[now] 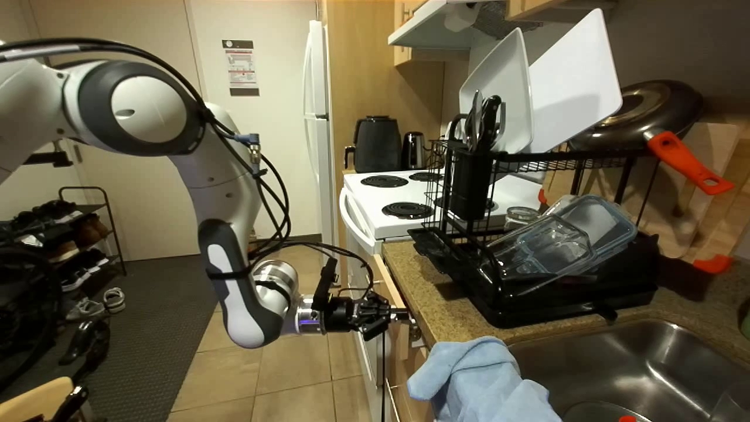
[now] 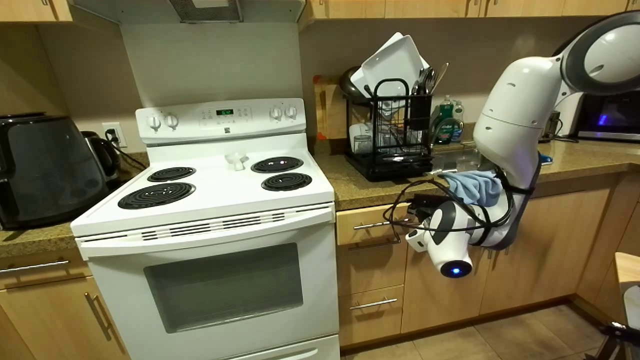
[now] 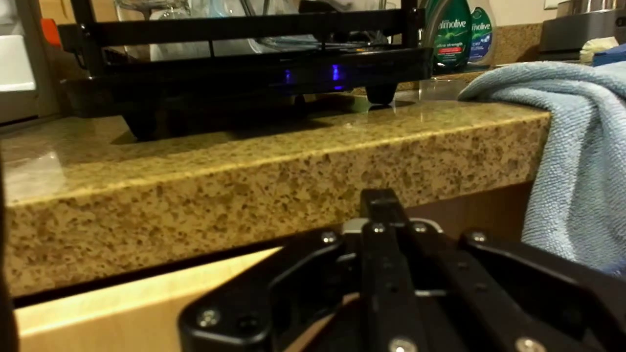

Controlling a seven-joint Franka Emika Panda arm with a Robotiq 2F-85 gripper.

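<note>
- Pale wood drawer [image 2: 367, 236]: plain front, slim silvery bar handle [image 2: 372, 226]; slightly open just below the speckled brown countertop [image 3: 220, 205].
- Gripper [image 1: 402, 315]: black fingers pressed together, tips near the countertop's front edge.

Drawer [image 3: 112, 305] cut off in the wrist view (towel [image 3: 577, 142] likewise), stove-clock digits [image 2: 225, 112] seemingly blurred

The gripper [image 1: 404, 315], dish rack [image 3: 234, 76] and coil burners [image 2: 156, 196] are black, the range [image 2: 220, 212] and plates [image 1: 580, 88] white, the drawer front [image 2: 370, 216] pale honey-toned, the countertop [image 3: 254, 190] speckled in browns and tan, the towel [image 1: 477, 375] light blue, and the frying pan [image 1: 650, 117] dark with an orange-red handle [image 1: 685, 161].
</note>
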